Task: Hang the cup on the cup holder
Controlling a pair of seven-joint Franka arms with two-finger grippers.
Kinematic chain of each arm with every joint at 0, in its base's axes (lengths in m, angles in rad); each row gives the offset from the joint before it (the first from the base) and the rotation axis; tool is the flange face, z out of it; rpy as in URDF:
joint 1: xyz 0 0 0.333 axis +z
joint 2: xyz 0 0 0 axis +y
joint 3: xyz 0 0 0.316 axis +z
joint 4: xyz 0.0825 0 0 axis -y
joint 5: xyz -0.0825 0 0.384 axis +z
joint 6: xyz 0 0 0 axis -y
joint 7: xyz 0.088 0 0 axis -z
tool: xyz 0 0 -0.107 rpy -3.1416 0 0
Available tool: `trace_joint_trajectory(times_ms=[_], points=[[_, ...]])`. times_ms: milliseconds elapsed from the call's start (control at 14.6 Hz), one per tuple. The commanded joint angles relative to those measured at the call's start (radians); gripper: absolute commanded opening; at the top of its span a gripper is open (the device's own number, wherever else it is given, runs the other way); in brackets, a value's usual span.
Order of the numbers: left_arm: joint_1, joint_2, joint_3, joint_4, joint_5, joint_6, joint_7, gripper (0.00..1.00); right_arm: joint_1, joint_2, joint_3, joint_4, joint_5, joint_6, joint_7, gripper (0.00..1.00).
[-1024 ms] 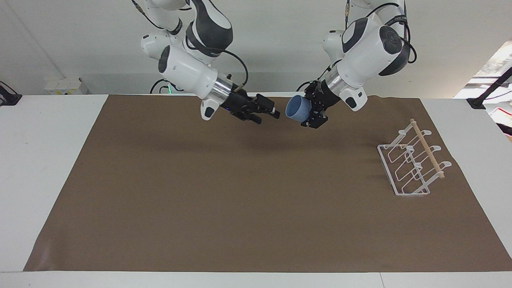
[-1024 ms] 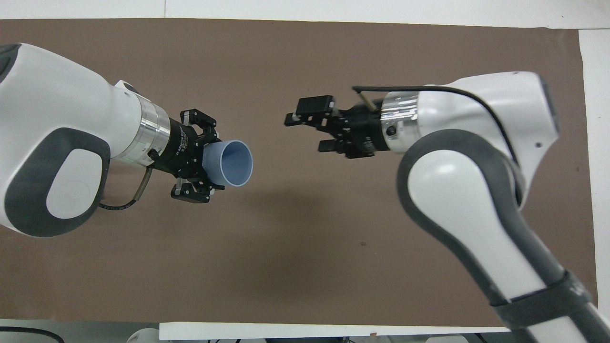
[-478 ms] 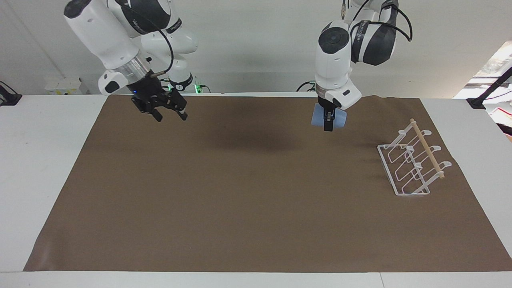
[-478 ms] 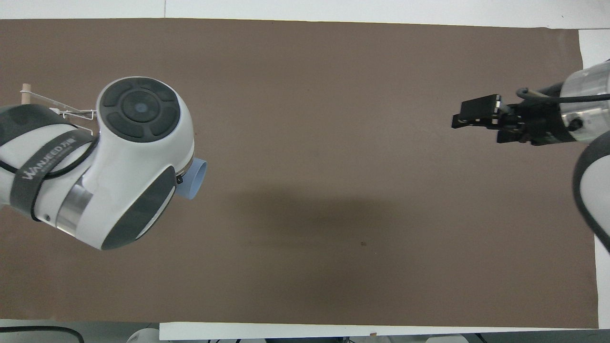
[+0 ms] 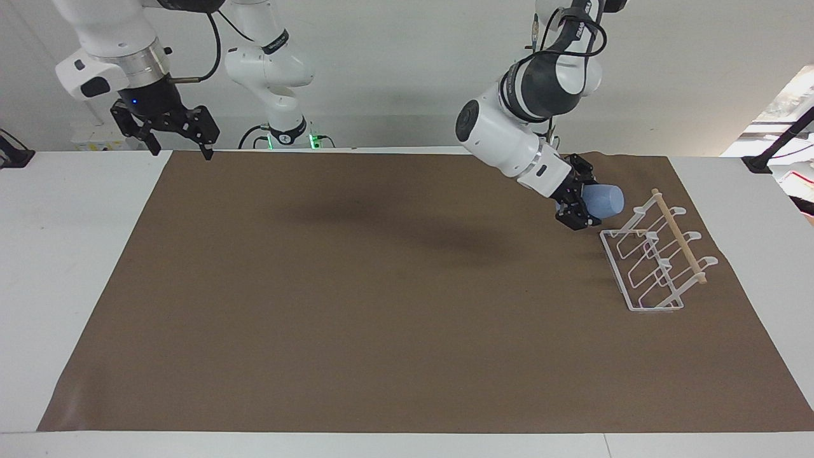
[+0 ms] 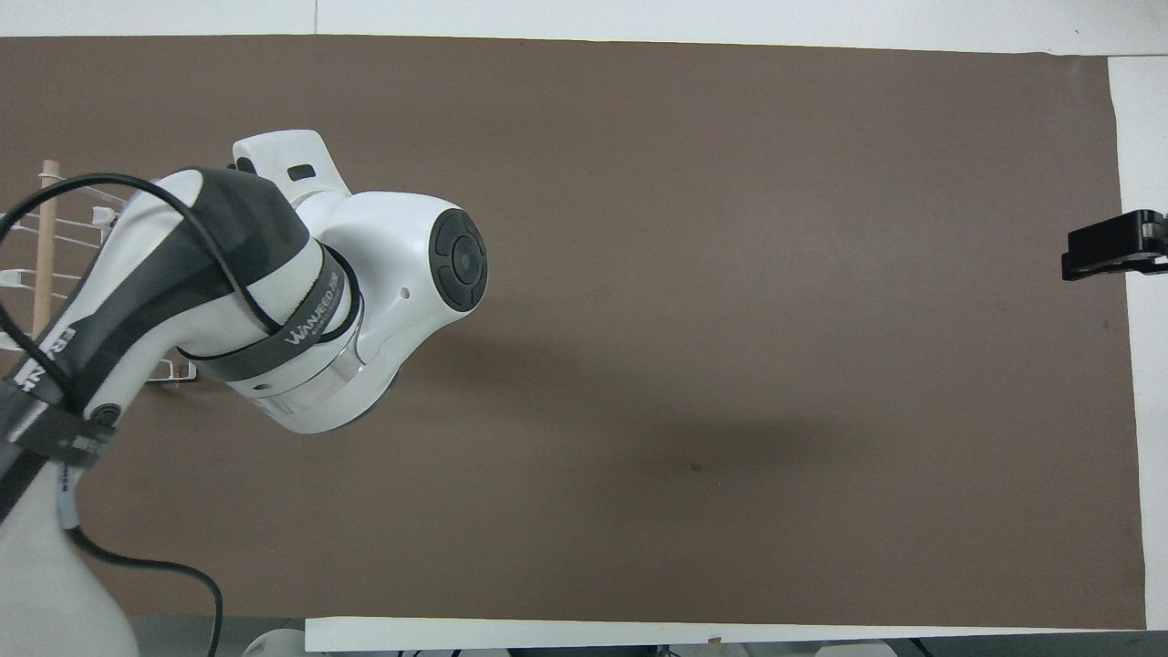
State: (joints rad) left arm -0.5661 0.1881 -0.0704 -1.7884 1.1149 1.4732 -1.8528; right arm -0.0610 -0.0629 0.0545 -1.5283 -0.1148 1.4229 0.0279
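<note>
Two arms over the brown mat (image 5: 356, 305) that covers the white surface (image 5: 70, 267), and they are far apart. Starting at the right arm's end: the right gripper (image 5: 180, 147) hangs high over the side of the mat, right at the edge where brown meets white. Its jaws stand spread wide, dark fingers pointing down, nothing between them. From overhead only a dark tip (image 6: 1113, 257) of it pokes in at the rim of the picture, above the mat's border. That arm is still moving.

Across the bare middle of the mat, a soft shadow and not much else.

Now the left arm, reaching low and slanted toward its own end of the surface. The left gripper (image 5: 582, 203) has its jaws clamped on the cup (image 5: 603, 200), a small pale-blue tumbler held on its side in the air, just beside the cup holder (image 5: 655, 257). The cup is close to the end of the wooden rod (image 5: 679, 236) nearest the robots; whether it touches I cannot tell. The holder itself is a white wire rack standing on the mat, its looped prongs slanting up to the rod. No cup hangs on it yet. From overhead the left arm's bulk covers the cup and gripper entirely; only the rod and a few prongs (image 6: 46, 246) peek out.
</note>
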Motion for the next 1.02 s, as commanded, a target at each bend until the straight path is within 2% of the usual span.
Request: trace_joint_trajectory(times_ms=[0,137,273,478,683,956], points=[[0.018,0.129,0.017,0.015,0.262,-0.053,-0.066,0.00,-0.011,0.025,0.002,0.024,-0.026,-0.030,-0.110,1.00],[0.064,0.191,0.017,0.015,0.412,-0.097,-0.105,0.00,-0.003,0.014,0.004,-0.006,-0.026,-0.050,-0.118,1.00],[0.106,0.188,0.017,-0.026,0.491,-0.143,-0.131,0.00,0.004,0.014,0.008,-0.003,-0.028,-0.044,-0.118,1.00],[0.130,0.189,0.014,-0.022,0.462,-0.154,-0.163,0.00,-0.011,0.014,0.004,-0.004,-0.026,-0.042,-0.126,1.00],[0.193,0.185,0.009,-0.072,0.439,-0.149,-0.264,0.00,-0.002,0.014,0.004,-0.004,-0.025,-0.050,-0.125,1.00],[0.207,0.186,0.009,-0.078,0.333,-0.119,-0.281,0.00,0.001,0.011,0.005,-0.009,-0.023,-0.052,-0.128,1.00]])
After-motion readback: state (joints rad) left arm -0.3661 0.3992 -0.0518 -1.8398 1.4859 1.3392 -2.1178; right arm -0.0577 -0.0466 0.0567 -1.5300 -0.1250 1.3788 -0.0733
